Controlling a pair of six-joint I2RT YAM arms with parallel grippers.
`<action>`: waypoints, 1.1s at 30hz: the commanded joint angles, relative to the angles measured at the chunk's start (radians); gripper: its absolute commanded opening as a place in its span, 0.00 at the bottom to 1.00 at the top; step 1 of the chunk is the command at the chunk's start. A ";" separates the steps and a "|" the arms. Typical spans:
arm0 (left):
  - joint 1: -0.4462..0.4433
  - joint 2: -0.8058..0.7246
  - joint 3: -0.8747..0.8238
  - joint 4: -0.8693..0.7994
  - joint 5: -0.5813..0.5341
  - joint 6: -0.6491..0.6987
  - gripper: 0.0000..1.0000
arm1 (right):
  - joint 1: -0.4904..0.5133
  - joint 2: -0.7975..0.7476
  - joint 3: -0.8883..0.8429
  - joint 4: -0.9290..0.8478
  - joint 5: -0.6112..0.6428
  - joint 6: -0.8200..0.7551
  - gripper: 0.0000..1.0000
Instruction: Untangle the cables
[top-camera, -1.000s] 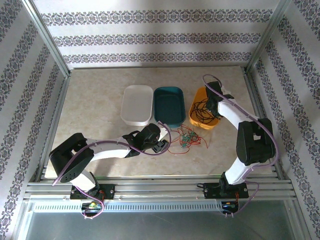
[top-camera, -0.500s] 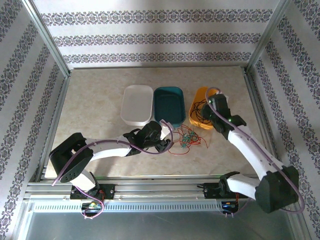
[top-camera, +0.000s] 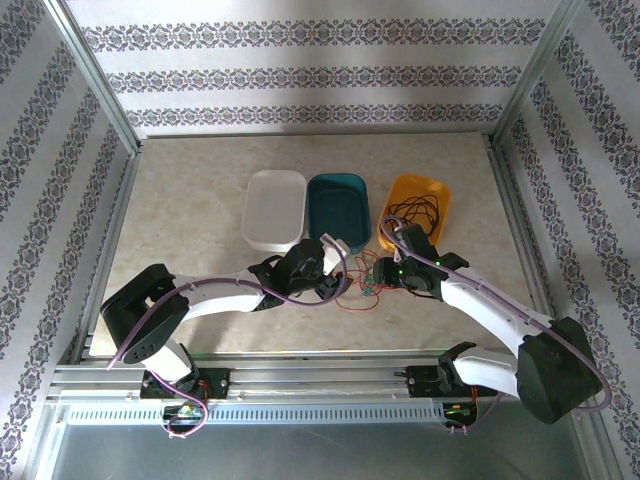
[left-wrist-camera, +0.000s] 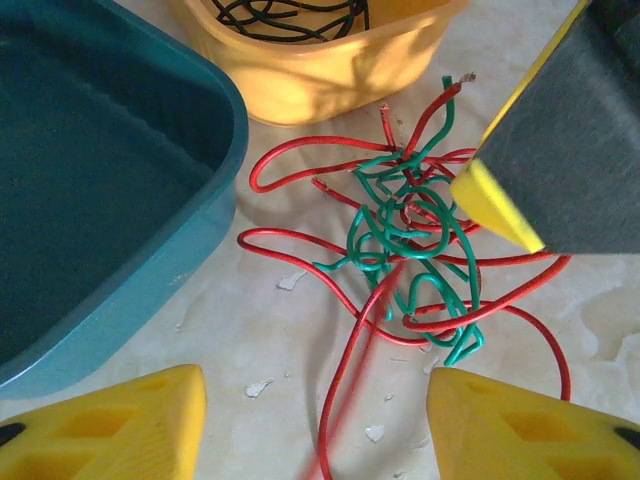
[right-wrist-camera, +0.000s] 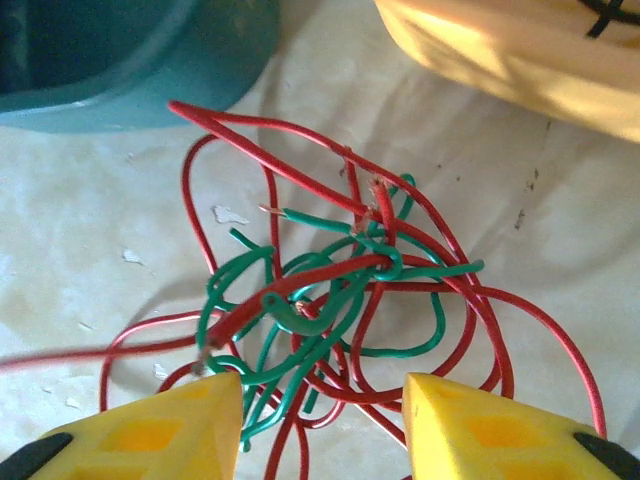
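- Both arms are in over the middle of the marbled table, meeting at the knot of red and green cables.
- That tangle lies flat on the table just in front of the teal bin and the yellow bin, touching neither.
- Left gripper comes at it from the left: the fingers stand well apart with nothing pinched. In the left wrist view one red strand runs out of the knot and down between the two yellow fingertips.
- Right gripper is right on the other side of the knot, jaws also spread. Its yellow pads straddle the near edge of the tangle, loops of green and red between and under them, but no clamp on any wire.
- The green wires are wound tight in the centre, and the red loops fan out around them.
- Black cables lie coiled inside the yellow bin.
- The white bin sits beside the teal one, on its left.
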 joint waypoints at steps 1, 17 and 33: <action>0.010 -0.007 0.017 0.030 -0.013 -0.019 0.60 | 0.008 0.015 -0.014 0.001 0.007 0.005 0.45; 0.037 0.113 0.179 -0.150 0.297 0.082 0.66 | 0.007 0.101 -0.052 0.015 0.044 0.074 0.40; 0.036 0.280 0.281 -0.308 0.369 0.174 0.64 | -0.074 0.118 -0.055 0.018 0.033 0.115 0.38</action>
